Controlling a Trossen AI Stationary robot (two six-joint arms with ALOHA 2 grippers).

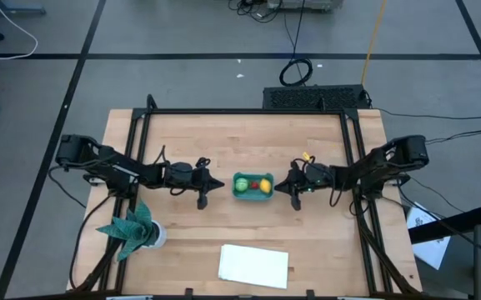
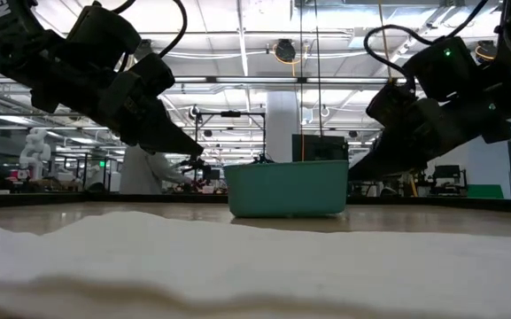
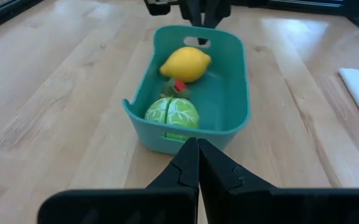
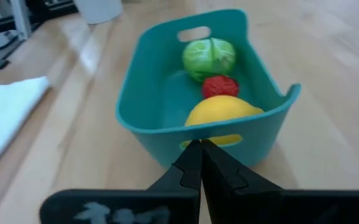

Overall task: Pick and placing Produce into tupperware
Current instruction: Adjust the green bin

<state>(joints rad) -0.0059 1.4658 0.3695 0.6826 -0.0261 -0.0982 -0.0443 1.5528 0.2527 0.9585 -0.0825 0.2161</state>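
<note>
Tupperware (image 1: 253,187) sits between the two grippers, with the green piece (image 3: 172,115), the small red piece (image 3: 179,86) and the lemon (image 3: 185,64) all inside it, so placing looks complete and what remains is probably retraction only. Left gripper (image 3: 197,163) and right gripper (image 4: 200,163) each hover just beside one end wall, fingers clenched on nothing. The wrist views and the high view show the contents clearly; the low view shows just the container's side wall.

Glossy plastic tupperware (image 3: 229,93), smooth wood table (image 1: 248,142), matt white cloth (image 1: 254,265)
</note>
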